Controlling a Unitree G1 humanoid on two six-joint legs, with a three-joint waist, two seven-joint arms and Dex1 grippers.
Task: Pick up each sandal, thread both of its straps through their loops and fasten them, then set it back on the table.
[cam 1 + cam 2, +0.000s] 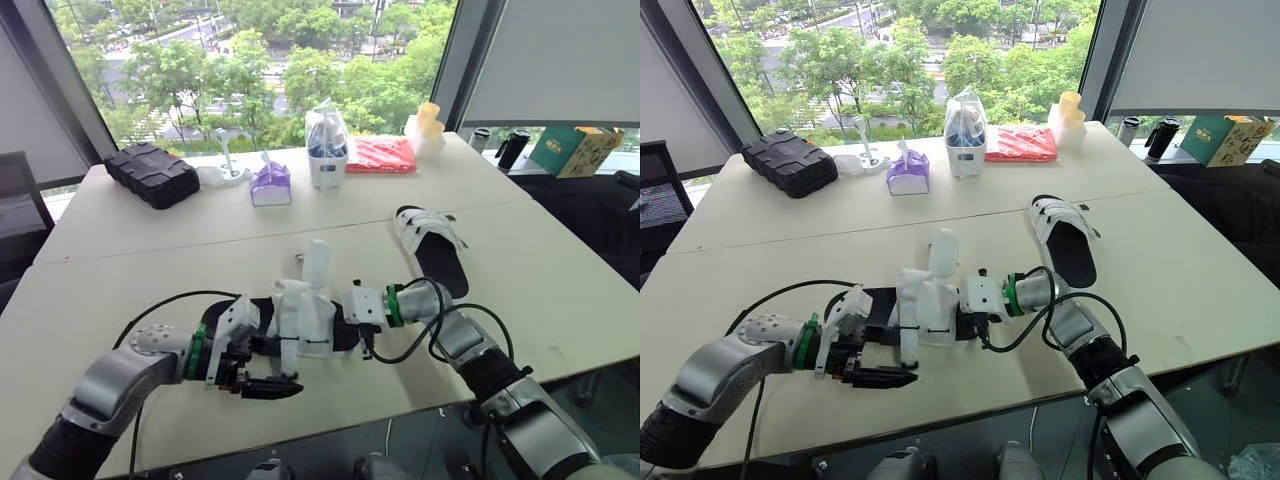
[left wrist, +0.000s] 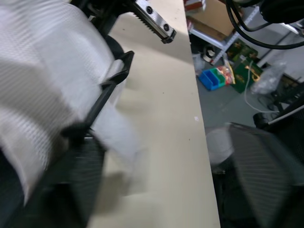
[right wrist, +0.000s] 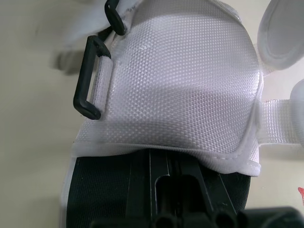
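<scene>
While pressing on the black sole (image 3: 109, 190) with the shut right gripper (image 1: 345, 328), holds the near sandal (image 1: 305, 320) at the table's (image 1: 150, 270) front edge, between both arms. Poises the left gripper (image 1: 272, 368) just beside it, fingers (image 1: 275, 389) spread, holding nothing. Leaves one white strap (image 1: 316, 262) standing up loose and a black loop (image 3: 90, 78) empty: by the look of it, barely begun on fastening. Farther right, shows the second sandal (image 1: 432, 252) lying flat on the table, straps across it; fastened or not, cannot tell. Beyond, a black case (image 1: 152, 175) by the window.

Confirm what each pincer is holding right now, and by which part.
Right pincer, shut, holds the near sandal down from inside, by its black sole. Left pincer sits at its loose strap; it grips nothing yet.
</scene>
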